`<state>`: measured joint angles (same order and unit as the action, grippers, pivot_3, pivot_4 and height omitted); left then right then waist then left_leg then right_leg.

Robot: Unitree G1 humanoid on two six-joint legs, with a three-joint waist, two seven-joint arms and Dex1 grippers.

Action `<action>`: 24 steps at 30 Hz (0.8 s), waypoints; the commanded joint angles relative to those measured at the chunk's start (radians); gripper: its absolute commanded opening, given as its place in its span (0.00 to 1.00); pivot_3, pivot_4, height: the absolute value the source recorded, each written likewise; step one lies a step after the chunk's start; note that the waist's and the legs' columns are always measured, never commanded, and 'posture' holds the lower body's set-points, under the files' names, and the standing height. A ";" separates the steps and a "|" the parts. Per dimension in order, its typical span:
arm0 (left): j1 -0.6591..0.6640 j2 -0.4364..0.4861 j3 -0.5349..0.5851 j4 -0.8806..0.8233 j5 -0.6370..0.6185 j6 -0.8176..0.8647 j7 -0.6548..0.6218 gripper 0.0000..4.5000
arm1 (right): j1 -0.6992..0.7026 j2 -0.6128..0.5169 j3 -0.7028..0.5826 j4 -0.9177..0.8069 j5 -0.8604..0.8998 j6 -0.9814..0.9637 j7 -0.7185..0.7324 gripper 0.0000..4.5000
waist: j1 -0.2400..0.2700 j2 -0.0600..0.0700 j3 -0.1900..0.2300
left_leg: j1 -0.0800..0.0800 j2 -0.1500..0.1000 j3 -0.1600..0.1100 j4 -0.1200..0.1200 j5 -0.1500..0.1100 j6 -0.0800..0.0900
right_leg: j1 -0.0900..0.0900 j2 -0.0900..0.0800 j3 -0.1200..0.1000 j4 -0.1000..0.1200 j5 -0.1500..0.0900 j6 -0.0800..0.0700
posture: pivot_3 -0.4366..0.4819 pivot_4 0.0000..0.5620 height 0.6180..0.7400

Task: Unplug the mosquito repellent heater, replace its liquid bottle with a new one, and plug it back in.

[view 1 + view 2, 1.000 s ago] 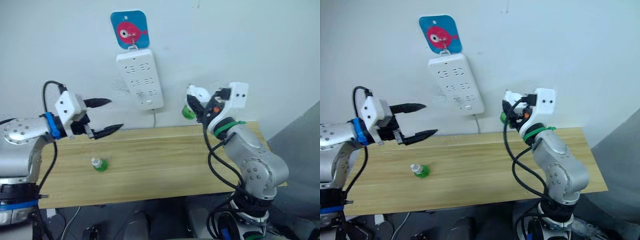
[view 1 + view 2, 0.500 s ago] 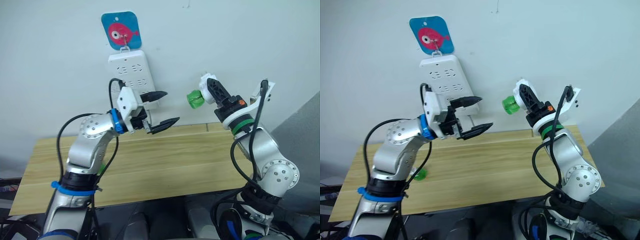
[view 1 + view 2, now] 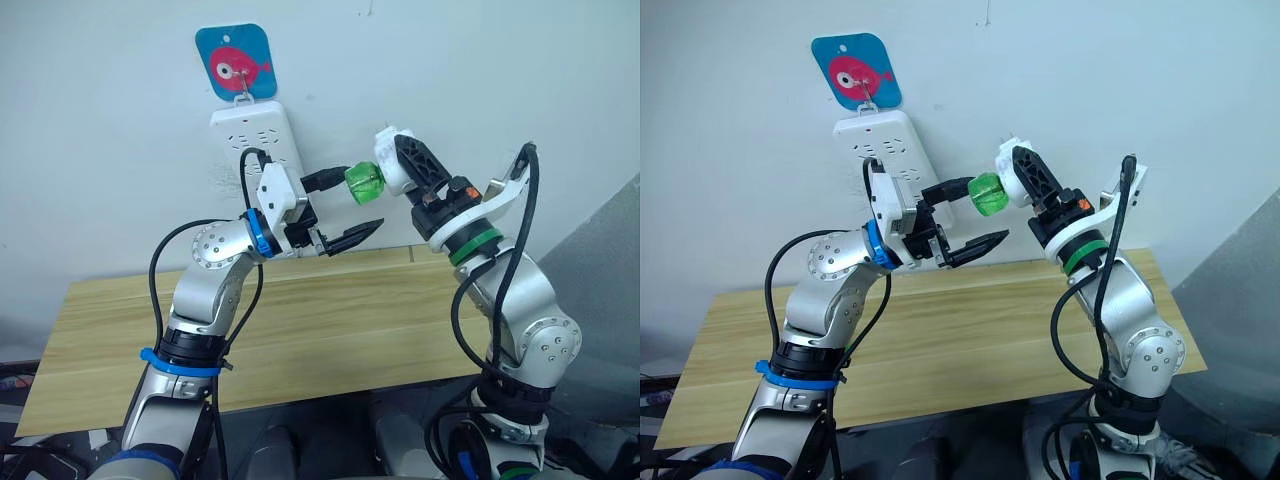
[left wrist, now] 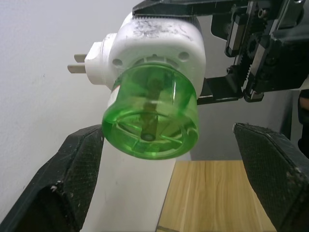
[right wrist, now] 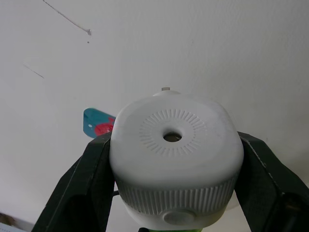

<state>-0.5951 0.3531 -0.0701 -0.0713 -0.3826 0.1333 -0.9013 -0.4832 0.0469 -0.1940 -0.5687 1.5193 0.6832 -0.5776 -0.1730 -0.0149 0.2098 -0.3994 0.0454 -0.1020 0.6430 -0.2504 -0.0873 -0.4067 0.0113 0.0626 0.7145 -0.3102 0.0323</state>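
Left tool (image 3: pixel 345 207) has just swung up from over the tabletop (image 3: pixel 300 330), wide open around the green bottle (image 3: pixel 363 184). Right tool (image 3: pixel 405 170) clamps the heater (image 4: pixel 159 43), unplugged, in midair right of the power strip (image 3: pixel 255 145). Bottle removal looks next.

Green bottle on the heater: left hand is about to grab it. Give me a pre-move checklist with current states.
1. Mosquito repellent heater clamped in the right hand: ok.
2. Heater unplugged, prongs free of the power strip: ok.
3. Green bottle seated in the heater: ok.
4. Left hand open: ok.
5. Bottle between the left fingers: ok; they are not touching it.
6. Replacement bottle ready: cannot tell.
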 commanded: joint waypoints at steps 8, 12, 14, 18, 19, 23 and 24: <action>-0.029 0.010 0.033 -0.031 -0.036 0.001 0.003 1.00 | 0.011 -0.068 0.068 -0.030 0.044 -0.077 -0.003 0.66 | 0.002 0.000 0.000 | 0.000 0.000 0.000 0.000 0.000 0.000 | 0.000 0.000 0.000 0.000 0.000 0.000 | 0.25 0.28 0.88; -0.031 0.006 0.034 -0.019 -0.015 -0.048 0.001 1.00 | 0.018 -0.088 0.083 -0.031 0.049 -0.097 -0.007 0.66 | 0.001 0.000 0.000 | 0.000 0.000 0.000 0.000 0.000 0.000 | 0.000 0.000 0.000 0.000 0.000 0.000 | 0.25 0.28 0.88; -0.033 0.004 0.033 -0.014 -0.012 -0.063 0.001 1.00 | 0.020 -0.095 0.088 -0.030 0.051 -0.106 -0.008 0.66 | 0.002 0.000 0.000 | 0.000 0.000 0.000 0.000 0.000 0.000 | 0.000 0.000 0.000 0.000 0.000 0.000 | 0.25 0.28 0.88; -0.022 0.003 0.028 -0.019 -0.022 -0.057 -0.004 1.00 | 0.023 -0.101 0.098 -0.028 0.053 -0.123 -0.008 0.66 | 0.001 0.000 0.000 | 0.000 0.000 0.000 0.000 0.000 0.000 | 0.000 0.000 0.000 0.000 0.000 0.000 | 0.25 0.28 0.88; -0.018 0.004 0.026 -0.021 -0.024 -0.053 -0.008 1.00 | 0.023 -0.104 0.101 -0.027 0.054 -0.127 -0.008 0.66 | 0.001 0.000 0.000 | 0.000 0.000 0.000 0.000 0.000 0.000 | 0.000 0.000 0.000 0.000 0.000 0.000 | 0.25 0.27 0.88; -0.011 0.010 0.016 -0.019 -0.020 -0.043 -0.019 0.91 | 0.023 -0.101 0.104 -0.023 0.067 -0.151 -0.017 0.66 | 0.002 0.000 0.000 | 0.000 0.000 0.000 0.000 0.000 0.000 | 0.000 0.000 0.000 0.000 0.000 0.000 | 0.25 0.28 0.88; -0.012 0.009 0.015 -0.017 -0.017 -0.042 -0.019 0.86 | 0.023 -0.104 0.105 -0.022 0.071 -0.152 -0.016 0.66 | 0.002 0.000 0.000 | 0.000 0.000 0.000 0.000 0.000 0.000 | 0.000 0.000 0.000 0.000 0.000 0.000 | 0.25 0.28 0.88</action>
<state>-0.6004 0.3581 -0.0551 -0.0680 -0.3944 0.0994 -0.9162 -0.4530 -0.0580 -0.0943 -0.5663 1.5571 0.5520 -0.5952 -0.1712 -0.0151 0.2097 -0.3996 0.0455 -0.1017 0.6434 -0.2504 -0.0874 -0.4067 0.0114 0.0630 0.7144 -0.3102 0.0323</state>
